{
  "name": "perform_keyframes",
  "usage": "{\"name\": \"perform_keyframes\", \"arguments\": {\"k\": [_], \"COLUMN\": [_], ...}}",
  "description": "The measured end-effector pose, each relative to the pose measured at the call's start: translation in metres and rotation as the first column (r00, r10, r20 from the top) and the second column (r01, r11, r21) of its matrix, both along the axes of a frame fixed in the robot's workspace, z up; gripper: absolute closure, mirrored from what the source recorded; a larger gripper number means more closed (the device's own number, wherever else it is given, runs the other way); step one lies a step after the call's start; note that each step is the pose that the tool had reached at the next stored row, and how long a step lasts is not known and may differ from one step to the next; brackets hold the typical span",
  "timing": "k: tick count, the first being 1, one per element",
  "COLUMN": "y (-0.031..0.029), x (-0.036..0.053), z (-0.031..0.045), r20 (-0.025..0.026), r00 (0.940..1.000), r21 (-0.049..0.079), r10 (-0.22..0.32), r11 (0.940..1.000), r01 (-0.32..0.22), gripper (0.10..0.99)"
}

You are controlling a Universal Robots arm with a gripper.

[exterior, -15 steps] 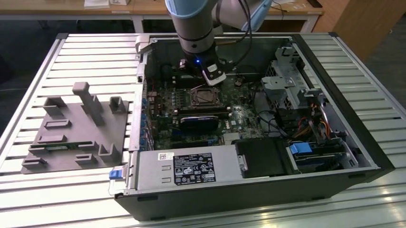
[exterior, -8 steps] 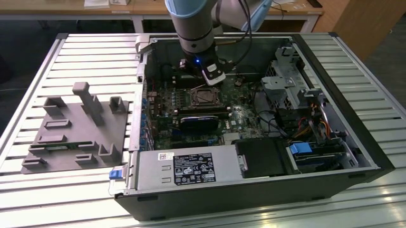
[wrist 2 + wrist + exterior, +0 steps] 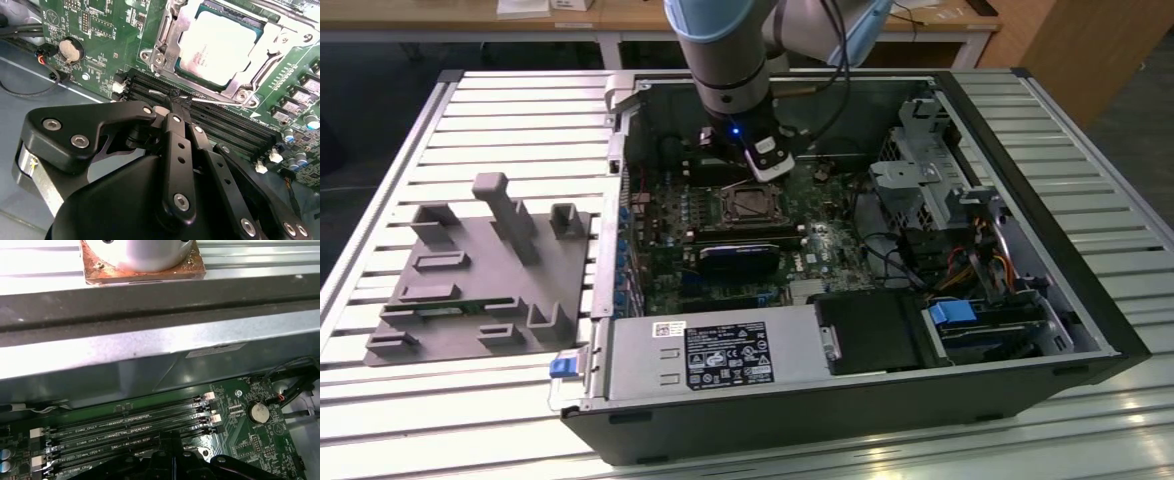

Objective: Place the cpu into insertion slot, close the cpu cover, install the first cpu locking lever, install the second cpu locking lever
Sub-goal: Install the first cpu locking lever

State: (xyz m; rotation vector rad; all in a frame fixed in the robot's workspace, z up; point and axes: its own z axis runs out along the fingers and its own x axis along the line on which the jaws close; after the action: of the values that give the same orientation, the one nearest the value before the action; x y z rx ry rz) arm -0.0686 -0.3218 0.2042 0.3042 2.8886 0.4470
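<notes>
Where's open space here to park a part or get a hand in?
Bare slats beyond the grey fixture, in front of it, and at the exterior view's right of the case. Crowded: inside, around the gripper by the cpu cover.

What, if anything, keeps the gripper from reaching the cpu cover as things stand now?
Probably nothing, so yes, it looks reachable. The gripper sits low over the motherboard, its tip at a thin lever wire right beside the cpu cover, which appears closed over the cpu.
</notes>
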Motion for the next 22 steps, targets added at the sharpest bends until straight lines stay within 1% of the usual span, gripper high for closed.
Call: {"name": "perform_keyframes", "arguments": {"k": [3, 5, 10, 15, 22], "y": [0.0, 0.0, 0.0001, 0.0004, 0.0041], "x": [0.0, -0.0002, -0.0008, -0.0016, -0.0044], "z": [-0.0019, -0.0031, -0.0047, -0.0053, -0.0057], "r20": [0.004, 0.0054, 0.0075, 0.0084, 0.01], "r00": [1.0, 1.0, 0.9999, 0.9998, 0.9996], "r21": [-0.004, -0.005, -0.005, -0.005, -0.007], "r10": [-0.004, -0.006, -0.012, -0.018, -0.025], "r11": [1.0, 1.0, 0.9999, 0.9998, 0.9997], "r01": [0.004, 0.007, 0.012, 0.018, 0.025], "gripper": [0.98, 0.98, 0.98, 0.98, 0.98]}}
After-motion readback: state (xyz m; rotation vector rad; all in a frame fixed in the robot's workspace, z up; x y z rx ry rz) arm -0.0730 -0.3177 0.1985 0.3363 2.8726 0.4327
